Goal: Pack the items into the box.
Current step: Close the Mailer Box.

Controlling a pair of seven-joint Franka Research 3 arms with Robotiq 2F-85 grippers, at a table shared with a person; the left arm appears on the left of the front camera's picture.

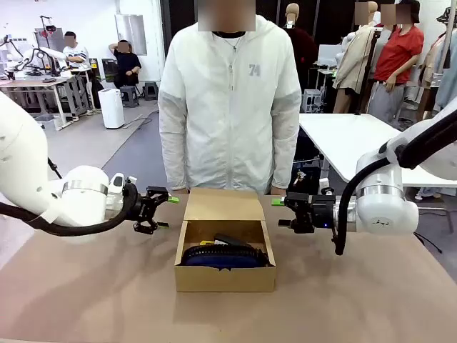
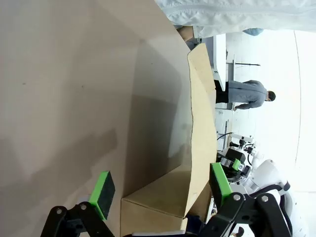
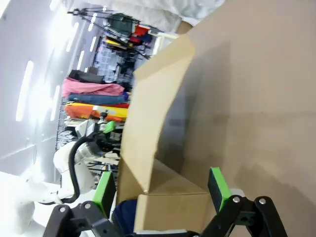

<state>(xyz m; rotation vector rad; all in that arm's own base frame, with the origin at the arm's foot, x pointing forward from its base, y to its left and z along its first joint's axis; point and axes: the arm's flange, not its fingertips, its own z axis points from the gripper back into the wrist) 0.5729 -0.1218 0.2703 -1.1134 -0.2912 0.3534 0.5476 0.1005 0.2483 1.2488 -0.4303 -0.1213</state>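
A brown tabletop (image 1: 86, 286) carries the open box (image 1: 225, 277) mid-table; both the left gripper (image 1: 158, 209) and right gripper (image 1: 285, 211) hover, jaws apart, in a busy workshop.

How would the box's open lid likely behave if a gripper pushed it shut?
The lid is thin cardboard standing up from a rear fold, so it would likely swing over easily. It looks slightly bowed, so it may flex. The pouch lies near the rim and might hold it ajar.

Hidden bits
We see pouch (image 1: 223, 257) only partly over box (image 1: 225, 279) wall; lettering hidden, other contents too dark to ID.
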